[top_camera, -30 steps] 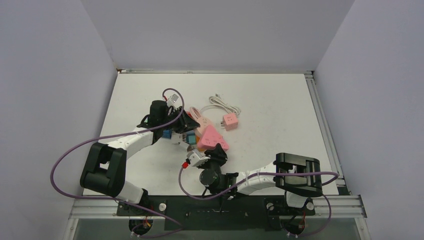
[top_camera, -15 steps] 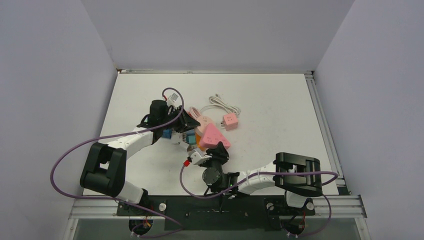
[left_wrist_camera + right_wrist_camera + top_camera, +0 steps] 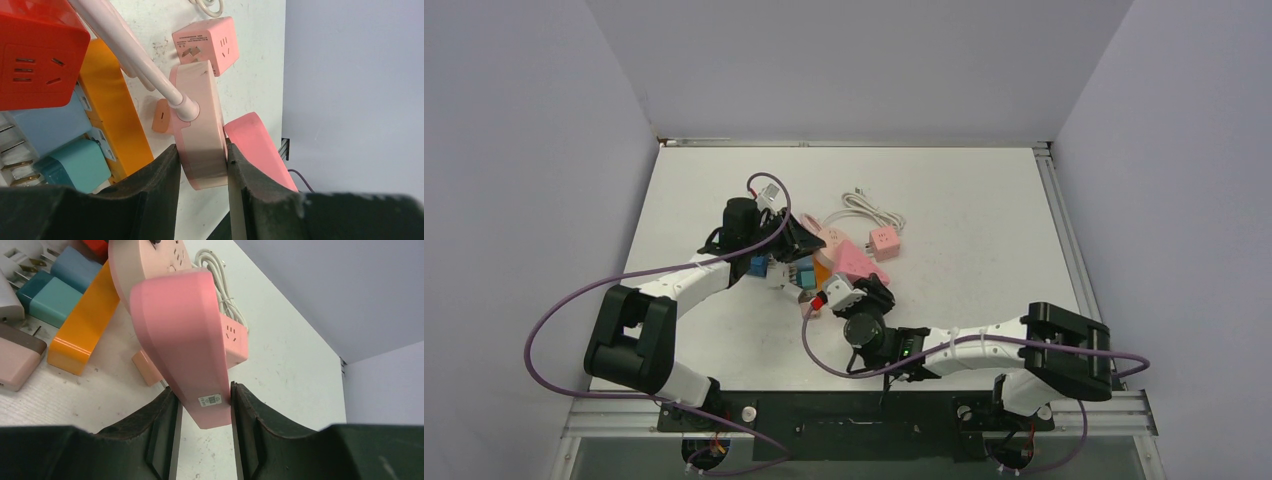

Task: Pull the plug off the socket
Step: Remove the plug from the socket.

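the left pincer (image 3: 201,156) is clamped across the thickness of a pale pink socket block (image 3: 200,115), one dark finger on each side. a white cord (image 3: 130,50) runs out of the block's side towards the far edge of the worktop (image 3: 984,220). the right pincer (image 3: 202,392) is closed on the deeper pink plug body (image 3: 180,330), gripping its near end just beside a small white label. the far end of the plug sits up against the face of the pale socket block, and the two pink pieces touch there; whether the pins are seated in the block is hidden. both pieces are tilted up on edge, a little left of the middle of the worktop, with the two pincers meeting from the left and from the near side.

an orange power strip (image 3: 112,115) lies just beside the socket block, with a blue adapter (image 3: 50,125) and a teal adapter (image 3: 75,165) against it. a red cube socket (image 3: 35,55) sits next to those, and a pink cube adapter (image 3: 205,44) rests towards the far side, close to a coiled white cable (image 3: 869,208).
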Robot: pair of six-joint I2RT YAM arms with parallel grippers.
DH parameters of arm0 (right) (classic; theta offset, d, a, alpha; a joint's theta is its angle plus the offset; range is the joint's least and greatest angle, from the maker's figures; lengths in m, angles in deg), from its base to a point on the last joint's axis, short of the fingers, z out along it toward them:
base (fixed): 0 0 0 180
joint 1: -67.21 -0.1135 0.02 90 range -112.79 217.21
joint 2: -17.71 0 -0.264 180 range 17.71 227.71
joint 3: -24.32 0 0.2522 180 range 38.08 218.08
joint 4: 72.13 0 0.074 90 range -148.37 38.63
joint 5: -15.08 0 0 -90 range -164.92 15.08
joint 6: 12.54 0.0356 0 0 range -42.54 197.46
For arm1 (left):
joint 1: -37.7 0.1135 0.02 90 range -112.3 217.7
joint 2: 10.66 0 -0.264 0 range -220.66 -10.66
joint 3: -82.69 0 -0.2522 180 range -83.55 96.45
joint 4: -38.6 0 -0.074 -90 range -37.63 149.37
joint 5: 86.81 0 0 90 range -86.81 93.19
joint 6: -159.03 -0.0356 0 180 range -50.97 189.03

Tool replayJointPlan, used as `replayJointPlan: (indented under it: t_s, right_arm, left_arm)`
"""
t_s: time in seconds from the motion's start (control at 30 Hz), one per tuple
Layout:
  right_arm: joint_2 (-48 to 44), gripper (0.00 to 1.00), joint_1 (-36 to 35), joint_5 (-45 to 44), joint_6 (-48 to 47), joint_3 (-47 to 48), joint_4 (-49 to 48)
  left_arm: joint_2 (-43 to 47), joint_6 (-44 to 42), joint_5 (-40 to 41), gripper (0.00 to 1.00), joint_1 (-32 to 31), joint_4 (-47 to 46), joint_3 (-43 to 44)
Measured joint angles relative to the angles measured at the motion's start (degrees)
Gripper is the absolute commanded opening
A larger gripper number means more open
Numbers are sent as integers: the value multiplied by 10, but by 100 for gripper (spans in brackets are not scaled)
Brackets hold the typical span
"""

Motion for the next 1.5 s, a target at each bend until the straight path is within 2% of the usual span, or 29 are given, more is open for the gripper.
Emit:
replayJointPlan:
  t_s: [0.23, 0.47, 0.8, 1.2, 1.27, 1.37, 1.5]
  right_arm:
    - [-58, 5, 21, 73, 38, -30, 32]
    - [-53, 5, 14, 73, 28, -30, 30]
    - [79, 5, -55, -50, -74, -16, -83]
    - [148, 5, -83, -103, -145, 6, -156]
    - [160, 5, -85, -113, -171, 7, -185]
    - [188, 5, -88, -132, -253, 7, -283]
    - [244, 5, -90, -163, -433, 9, -461]
  left_arm:
    - [0, 3, -7, 0, -2, 6, 0]
    - [0, 3, -9, 0, -1, 10, 0]
    - [0, -23, -15, 0, 2, 27, -10]
    - [0, -30, -25, 0, 13, 28, -19]
    - [0, -31, -25, 0, 13, 29, -19]
    - [0, -29, -26, 0, 13, 25, -19]
    - [0, -28, -14, 0, 14, 21, -21]
